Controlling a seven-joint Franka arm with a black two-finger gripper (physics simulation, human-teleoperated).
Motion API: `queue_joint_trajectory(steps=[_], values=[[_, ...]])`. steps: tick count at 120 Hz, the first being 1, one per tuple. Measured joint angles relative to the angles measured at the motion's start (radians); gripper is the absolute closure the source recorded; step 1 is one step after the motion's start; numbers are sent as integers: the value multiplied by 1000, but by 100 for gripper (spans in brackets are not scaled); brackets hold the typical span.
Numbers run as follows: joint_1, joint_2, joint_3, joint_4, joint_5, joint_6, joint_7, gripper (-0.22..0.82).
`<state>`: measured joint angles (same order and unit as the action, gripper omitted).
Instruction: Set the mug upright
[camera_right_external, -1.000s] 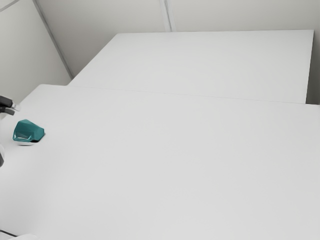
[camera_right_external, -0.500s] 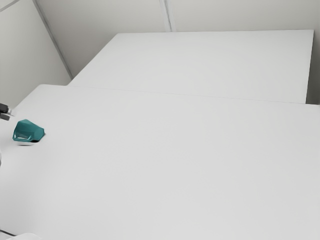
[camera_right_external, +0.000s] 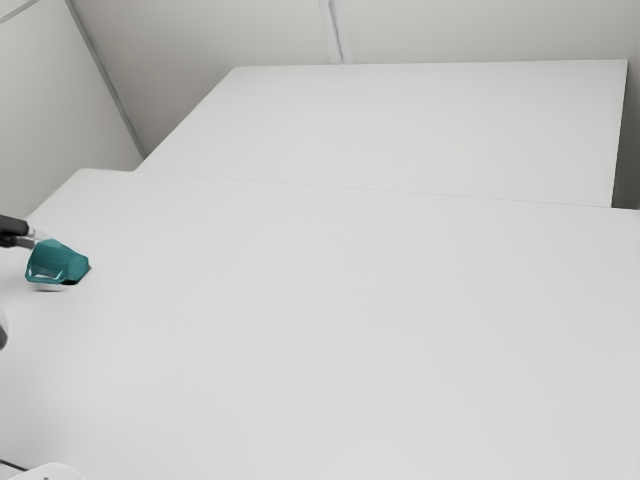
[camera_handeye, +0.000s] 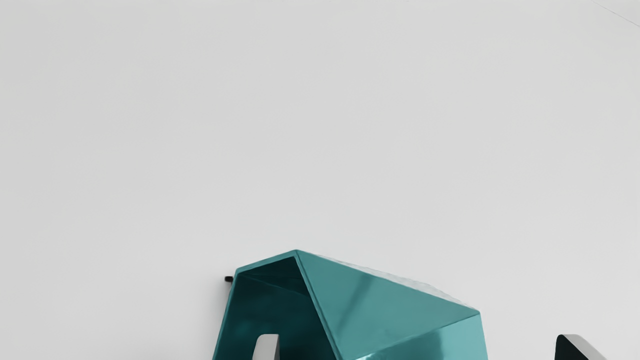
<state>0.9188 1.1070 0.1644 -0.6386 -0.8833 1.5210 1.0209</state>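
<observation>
Mug (camera_handeye: 395, 300) is on its side, gripper (camera_handeye: 424, 346) spread wide. I'd watch the rim (camera_handeye: 265, 261), squeeze gently, then tip it slowly.

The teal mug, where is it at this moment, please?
Near the exterior view's left edge, the teal mug lies on its side on the white table, just beside the end effector.

Surface colours and forms, in black, white and grey.
We observe a black gripper (camera_right_external: 36, 239) with pale grey, round-cornered fingertips (camera_handeye: 267, 348), one bearing a near-black face; a smooth, white, rounded housing (camera_right_external: 56, 472); and a thin dark cable (camera_right_external: 12, 465).
</observation>
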Motion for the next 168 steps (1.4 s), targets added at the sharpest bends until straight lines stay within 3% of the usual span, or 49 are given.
queue_joint_trajectory(steps=[54,60,77,93,117,152,168], values=[[0,7,-9,-42,-10,-16,1,1],[0,7,-9,-47,-10,-17,0,8],[0,6,-9,-56,-10,-20,-2,43],[0,-5,-11,-55,-9,-26,-3,59],[3,-30,-47,-55,-12,-71,-8,74],[8,-83,-72,-57,-12,-146,-31,77],[-18,-251,-72,-239,22,-159,-40,78]])
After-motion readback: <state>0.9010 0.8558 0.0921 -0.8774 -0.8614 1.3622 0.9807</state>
